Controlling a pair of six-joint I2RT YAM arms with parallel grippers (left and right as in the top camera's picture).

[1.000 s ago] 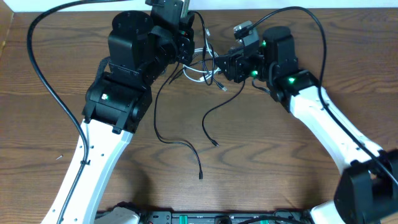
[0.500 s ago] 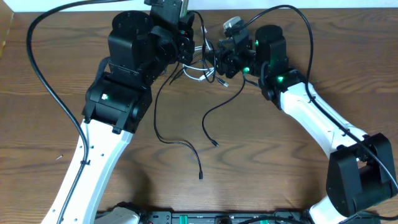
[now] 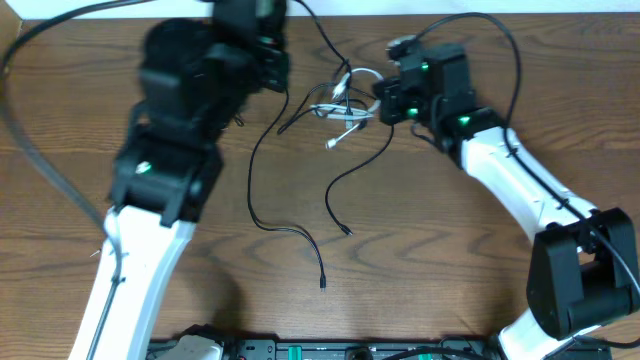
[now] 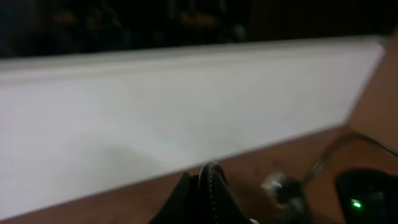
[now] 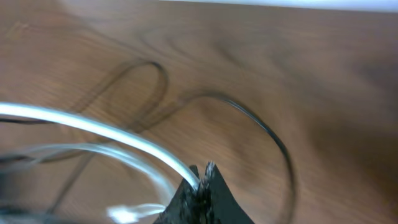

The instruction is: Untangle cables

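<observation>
Right gripper (image 5: 204, 177) is clamped on the white cable (image 5: 93, 127), the cord running straight in between its closed fingertips, up at the far middle of the wooden table (image 3: 420, 290). Just beside it on the overhead view sits the knot (image 3: 342, 104), with white loops wound through the black cables (image 3: 249, 190). Their loose tails trail toward the near edge, and the plug ends (image 3: 322, 284) lie free on the wood. Left gripper (image 4: 208, 185) has its fingers pressed together too, though its blurred view doesn't show whether a cord is caught between them. These cords look light, thin and floppy. They should follow any tug, snag at the plugs, and could slip out of a pinch. The best hold is probably on the cord itself, close to the knot.
</observation>
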